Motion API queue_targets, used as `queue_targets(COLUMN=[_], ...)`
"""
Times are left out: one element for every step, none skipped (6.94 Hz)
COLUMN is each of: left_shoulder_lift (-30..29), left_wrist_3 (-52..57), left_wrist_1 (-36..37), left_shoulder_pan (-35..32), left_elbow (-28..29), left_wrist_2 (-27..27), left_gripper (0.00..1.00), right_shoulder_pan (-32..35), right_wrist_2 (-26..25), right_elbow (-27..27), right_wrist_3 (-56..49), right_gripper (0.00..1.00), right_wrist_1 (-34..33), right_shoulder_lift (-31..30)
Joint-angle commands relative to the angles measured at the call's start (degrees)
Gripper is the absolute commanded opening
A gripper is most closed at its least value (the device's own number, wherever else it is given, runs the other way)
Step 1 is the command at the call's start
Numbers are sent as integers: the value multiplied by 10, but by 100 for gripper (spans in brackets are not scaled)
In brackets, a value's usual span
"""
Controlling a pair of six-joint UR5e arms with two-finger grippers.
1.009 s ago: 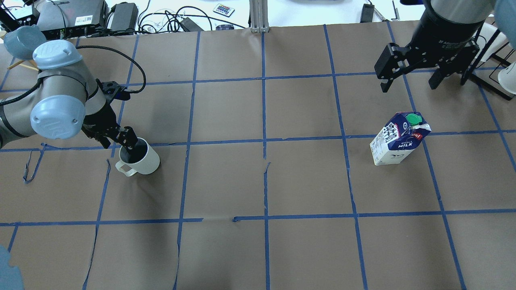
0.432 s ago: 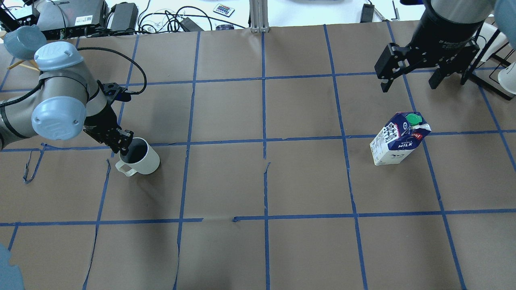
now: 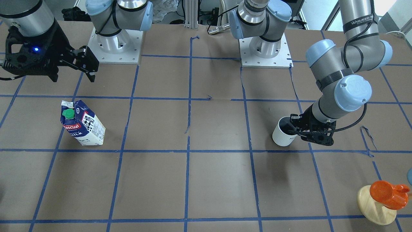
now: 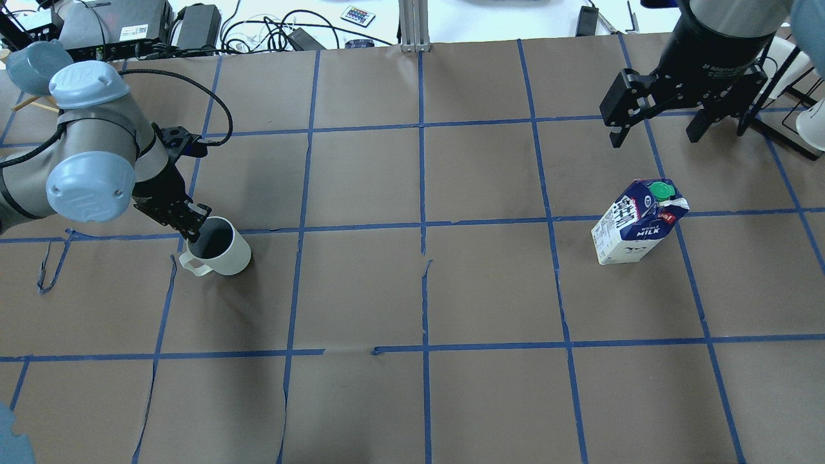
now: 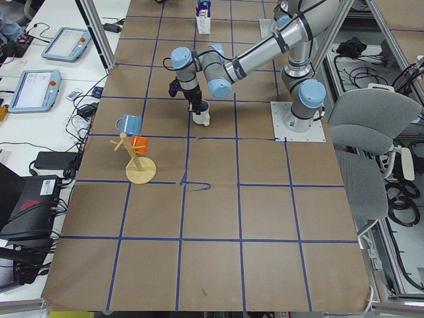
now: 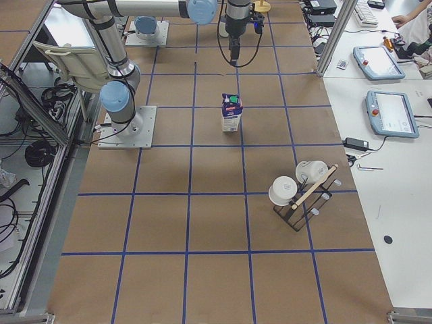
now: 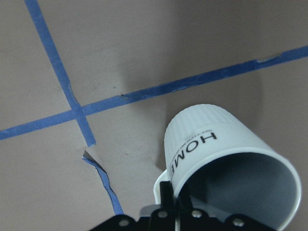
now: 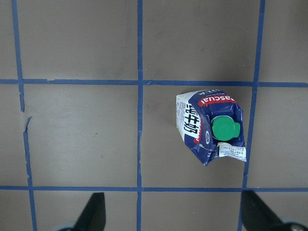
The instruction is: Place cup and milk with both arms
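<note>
The cup (image 4: 222,250), a white mug with a dark inside, stands at the table's left, its handle toward the front left. My left gripper (image 4: 194,227) is shut on its rim. One finger is inside the cup, which tilts in the left wrist view (image 7: 226,154). It also shows in the front-facing view (image 3: 283,136) beside the left gripper (image 3: 301,131). The milk (image 4: 635,222) stands upright at the right, seen from above in the right wrist view (image 8: 209,127). My right gripper (image 4: 656,138) is open and empty, high above the table beyond the milk.
An orange cup on a wooden disc (image 3: 384,198) sits at the far left corner with a blue mug (image 5: 129,124) on its peg. A rack with white cups (image 6: 300,189) stands at the table's right end. Cables and boxes (image 4: 193,26) lie beyond the far edge.
My left gripper's jaws have shut on the cup's rim. The cup has since shifted slightly up and left and turned a little. The right arm and the milk have stayed still.
</note>
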Motion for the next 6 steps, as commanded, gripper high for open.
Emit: queue_targets(left_shoulder_lift=[-3,-7,-12,-21,-38,-63], left_wrist_3=[-119,-161,-260,-314,-357,-418], left_wrist_1=[-8,-9,-9,-3,-10,-11], left_shoulder_pan=[-33,-76,-118,-147,-183,-220], left_elbow=[35,51,58,74,103,134], left_wrist_2=[-29,-39,-64,-95,-97,-97], left_gripper=[0,0,0,0,0,0], right_shoulder_pan=[-7,-7,-7,-20,-47,-52], right_wrist_2=[-1,-1,-1,1,5,0], right_elbow=[0,-1,-1,0,0,3], right_wrist_3=[-1,2,-4,-7,-7,-26], right_gripper=[100,100,100,100,100,100], right_wrist_1=[-1,-1,-2,-3,-18,-61], right_shoulder_lift=[2,2,2,8,24,46])
